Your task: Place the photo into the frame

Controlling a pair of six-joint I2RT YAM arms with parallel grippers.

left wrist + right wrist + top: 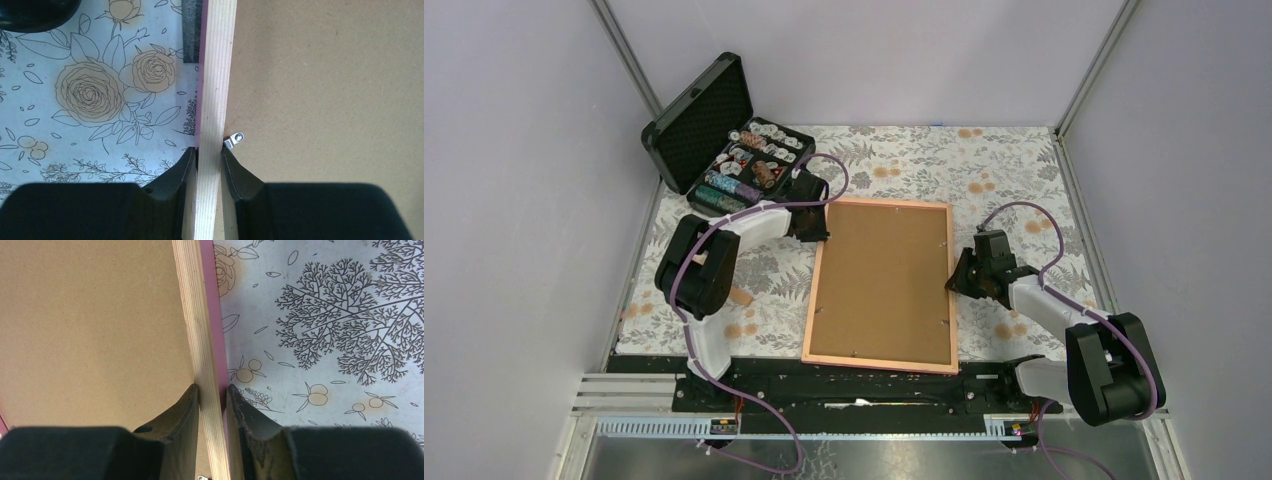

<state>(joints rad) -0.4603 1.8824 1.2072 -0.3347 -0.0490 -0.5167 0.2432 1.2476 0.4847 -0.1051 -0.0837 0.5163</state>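
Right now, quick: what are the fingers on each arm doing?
Left gripper: fingers closed on the left wooden edge of the frame.
Right gripper: fingers closed on the right wooden edge of the frame.

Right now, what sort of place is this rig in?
Probably a robot test cell, not a home: plain grey enclosure walls, floral-print table cover, two black-and-white arms bolted to a black base rail.

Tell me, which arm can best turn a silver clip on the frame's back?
Probably left: the left gripper pinches the frame rail right beside a silver clip in plain view. The right gripper grips the opposite rail.
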